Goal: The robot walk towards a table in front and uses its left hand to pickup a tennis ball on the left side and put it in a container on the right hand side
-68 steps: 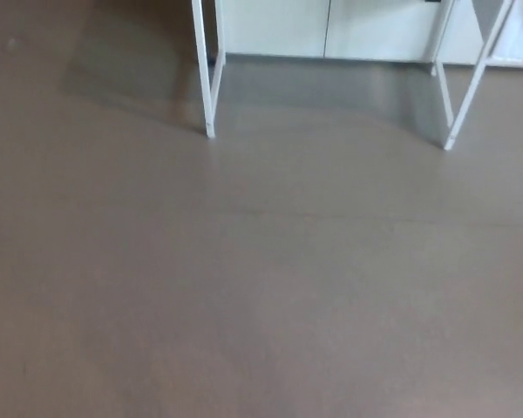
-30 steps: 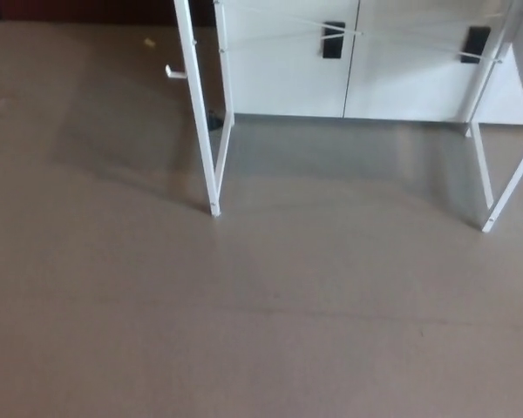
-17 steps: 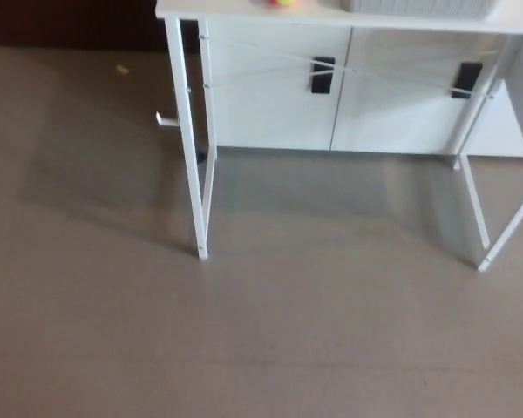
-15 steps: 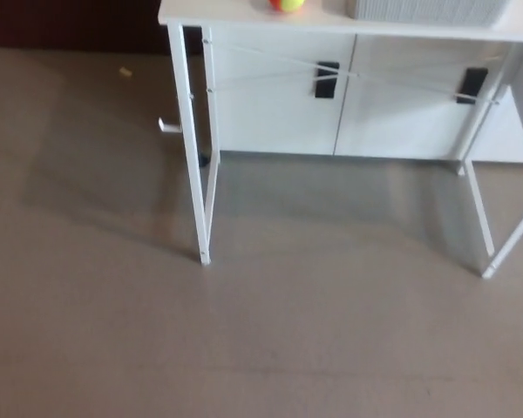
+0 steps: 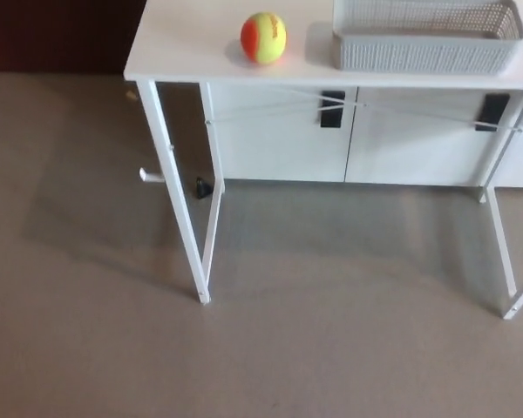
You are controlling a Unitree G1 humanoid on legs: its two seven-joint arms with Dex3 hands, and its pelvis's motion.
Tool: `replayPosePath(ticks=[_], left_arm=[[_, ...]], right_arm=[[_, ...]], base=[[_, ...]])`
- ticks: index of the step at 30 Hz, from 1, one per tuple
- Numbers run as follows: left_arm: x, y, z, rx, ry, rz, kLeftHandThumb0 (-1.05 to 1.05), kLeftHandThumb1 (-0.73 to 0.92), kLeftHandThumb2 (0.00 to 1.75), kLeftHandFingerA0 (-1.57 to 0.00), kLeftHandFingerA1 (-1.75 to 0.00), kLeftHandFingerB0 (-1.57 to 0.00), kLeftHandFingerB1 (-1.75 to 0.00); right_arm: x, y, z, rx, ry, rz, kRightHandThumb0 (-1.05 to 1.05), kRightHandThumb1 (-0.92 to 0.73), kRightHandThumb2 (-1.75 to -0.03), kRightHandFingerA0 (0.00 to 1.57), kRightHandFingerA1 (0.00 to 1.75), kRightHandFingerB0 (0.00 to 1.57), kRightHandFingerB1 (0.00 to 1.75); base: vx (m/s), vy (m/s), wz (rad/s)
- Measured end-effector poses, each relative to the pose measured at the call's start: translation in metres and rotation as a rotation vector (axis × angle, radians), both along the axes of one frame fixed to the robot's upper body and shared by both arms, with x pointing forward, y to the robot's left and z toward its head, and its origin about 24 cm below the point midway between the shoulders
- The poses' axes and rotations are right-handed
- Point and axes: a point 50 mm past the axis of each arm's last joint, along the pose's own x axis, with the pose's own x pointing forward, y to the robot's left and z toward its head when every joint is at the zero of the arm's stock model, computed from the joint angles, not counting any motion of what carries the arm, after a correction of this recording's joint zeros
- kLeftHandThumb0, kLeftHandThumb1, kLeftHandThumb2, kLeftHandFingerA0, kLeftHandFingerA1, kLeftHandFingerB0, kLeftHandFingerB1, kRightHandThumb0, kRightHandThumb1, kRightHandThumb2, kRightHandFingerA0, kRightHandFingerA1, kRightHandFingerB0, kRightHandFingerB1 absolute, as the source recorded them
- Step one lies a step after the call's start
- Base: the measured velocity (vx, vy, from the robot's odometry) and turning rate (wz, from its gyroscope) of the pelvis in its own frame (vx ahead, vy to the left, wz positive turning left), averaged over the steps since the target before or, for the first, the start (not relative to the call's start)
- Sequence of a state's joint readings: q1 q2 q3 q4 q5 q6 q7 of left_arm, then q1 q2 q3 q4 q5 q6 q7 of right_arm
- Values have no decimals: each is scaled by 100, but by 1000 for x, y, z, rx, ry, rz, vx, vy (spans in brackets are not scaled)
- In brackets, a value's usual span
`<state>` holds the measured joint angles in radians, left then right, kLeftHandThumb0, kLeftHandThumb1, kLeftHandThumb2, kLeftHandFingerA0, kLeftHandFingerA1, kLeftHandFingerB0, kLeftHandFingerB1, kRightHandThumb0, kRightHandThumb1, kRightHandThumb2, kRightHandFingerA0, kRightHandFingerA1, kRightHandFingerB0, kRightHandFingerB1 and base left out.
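A yellow and orange tennis ball (image 5: 263,37) rests on the left part of a white table (image 5: 183,48) at the top of the head view. To its right on the same tabletop stands a grey slatted basket (image 5: 423,39), a short gap from the ball. Neither of my hands nor any arm shows in the picture.
The table stands on thin white legs (image 5: 176,205) with crossed brace wires beneath the top. Behind it is a white cabinet (image 5: 283,135) with black handles. Grey-brown floor (image 5: 244,357) fills the lower picture. A dark wall strip (image 5: 57,35) lies at the top left.
The whole picture has shifted downward, so the camera has tilted up or moved closer. The ball now shows fully, and more of the tabletop and basket, where earlier only the legs, table edge and lower parts of the ball and basket appeared.
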<state>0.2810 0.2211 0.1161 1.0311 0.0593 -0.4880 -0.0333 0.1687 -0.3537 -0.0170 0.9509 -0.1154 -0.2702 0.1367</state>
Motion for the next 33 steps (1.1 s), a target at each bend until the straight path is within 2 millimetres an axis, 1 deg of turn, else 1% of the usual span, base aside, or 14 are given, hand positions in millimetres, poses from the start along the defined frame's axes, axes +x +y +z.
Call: replayPosePath(ticks=[1,5,6,8,14,17,18,19,20,22,26,27,28,33], left_arm=[[-1,0,0,0,1,1,-34,62,59,-52,-46,-34,-35],[1,0,0,0,0,-2,-32,62,59,-51,-44,-34,-35],[4,1,1,7,-11,-4,-32,63,59,-52,-44,-34,-35],[6,4,3,16,-19,-7,-32,62,59,-54,-45,-35,-36],[8,4,4,22,-23,-15,-32,64,59,-54,-43,-35,-35],[9,4,4,25,-22,-24,-32,63,59,-54,-43,-35,-36],[8,4,4,25,-21,-24,-34,65,62,-54,-44,-35,-37],[7,3,4,25,-20,-25,-34,65,62,-54,-44,-35,-37],[7,3,4,27,-21,-27,-32,63,59,-56,-43,-36,-36],[12,0,5,21,-36,-40,-31,63,59,-56,-44,-35,-36],[12,-1,5,20,-37,-42,-32,63,59,-58,-45,-36,-36],[12,-1,5,20,-37,-42,-32,63,59,-58,-45,-36,-36],[12,-1,5,21,-36,-42,-33,63,60,-58,-45,-36,-37],[12,-1,5,29,-38,-44,-31,63,60,-58,-46,-36,-36]], right_arm=[[0,0,0,0,2,2,-56,-59,-77,26,44,19,40],[1,2,0,-1,6,13,-56,-60,-77,23,43,18,40],[3,3,0,2,0,20,-52,-69,-61,28,36,21,31],[9,5,2,5,-15,30,-52,-68,-61,28,38,21,32],[12,5,3,9,-13,26,-54,-68,-60,29,40,21,33],[11,5,3,12,-9,21,-53,-69,-60,30,41,21,33],[11,5,3,13,-7,20,-53,-69,-60,30,41,21,33],[11,4,3,14,-7,19,-53,-69,-60,30,41,21,33],[12,7,2,22,-7,20,-53,-69,-60,29,40,21,32],[15,3,5,12,-13,16,-52,-69,-60,28,40,20,32],[16,3,5,15,-16,16,-53,-69,-60,29,39,23,33],[16,3,5,16,-16,17,-53,-69,-60,29,39,23,33],[16,3,5,16,-15,17,-54,-69,-60,32,42,24,34],[13,2,4,17,-1,18,-52,-69,-60,31,42,22,34]], base=[[209,122,-14],[289,205,-10],[214,294,-28],[225,207,8],[208,70,9],[157,-83,11],[265,-182,13],[255,-151,-27],[204,-332,45],[160,-238,18],[111,-138,-5],[0,0,0],[0,0,0],[79,67,-7]])
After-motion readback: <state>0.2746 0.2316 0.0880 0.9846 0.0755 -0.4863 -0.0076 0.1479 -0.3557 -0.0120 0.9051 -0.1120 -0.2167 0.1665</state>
